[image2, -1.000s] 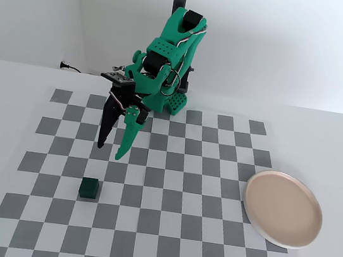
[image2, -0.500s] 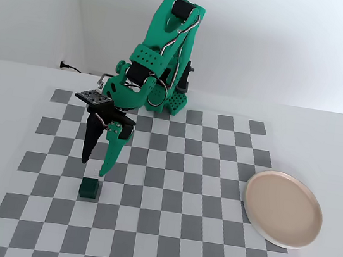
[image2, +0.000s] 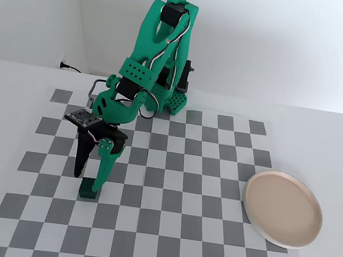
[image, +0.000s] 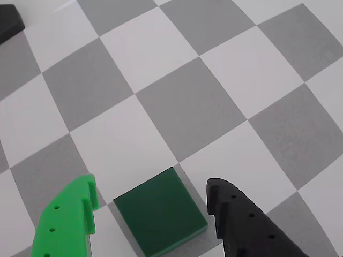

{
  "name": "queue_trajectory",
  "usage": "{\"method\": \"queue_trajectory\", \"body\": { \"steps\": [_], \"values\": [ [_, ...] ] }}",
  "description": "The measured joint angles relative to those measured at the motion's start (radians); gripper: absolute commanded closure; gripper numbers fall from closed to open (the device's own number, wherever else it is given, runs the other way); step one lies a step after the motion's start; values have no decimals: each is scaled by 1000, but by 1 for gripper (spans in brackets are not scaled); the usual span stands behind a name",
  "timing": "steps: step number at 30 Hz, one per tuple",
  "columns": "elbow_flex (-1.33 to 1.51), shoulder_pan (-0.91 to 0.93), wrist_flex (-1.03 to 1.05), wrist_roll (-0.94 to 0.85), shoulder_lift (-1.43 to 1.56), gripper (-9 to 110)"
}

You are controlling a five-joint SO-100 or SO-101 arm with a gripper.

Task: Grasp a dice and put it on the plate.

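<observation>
The dice [image: 161, 214] is a dark green cube lying on the checkered mat at the bottom of the wrist view. My gripper [image: 153, 184] is open and straddles it: the green finger [image: 69, 219] is to its left and the black finger [image: 241, 219] to its right, with a small gap on each side. In the fixed view the gripper [image2: 88, 177] points down over the dice [image2: 89, 192] at the mat's left side. The pale pinkish-beige plate [image2: 283, 209] lies empty at the mat's right edge, far from the gripper.
The grey-and-white checkered mat [image2: 170, 186] covers the white table. The arm's base [image2: 172, 100] stands at the back centre. A black object [image: 8, 21] shows at the top left corner of the wrist view.
</observation>
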Motion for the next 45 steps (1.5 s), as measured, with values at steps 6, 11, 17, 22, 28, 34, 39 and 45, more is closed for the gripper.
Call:
{"method": "queue_trajectory", "body": {
  "steps": [6,11,17,22,28,34,39,45],
  "values": [
    [0,-2,-29,-26,-48,84],
    [-2,-21,-29,-49,-75,84],
    [-11,-41,-48,-77,-97,85],
    [-11,-63,-54,-80,-100,85],
    [-11,-74,-100,-98,-130,85],
    [-12,-63,-173,-94,-164,86],
    [-11,-21,-183,-91,-166,86],
    [-11,5,-181,-89,-166,84]
  ]
}}
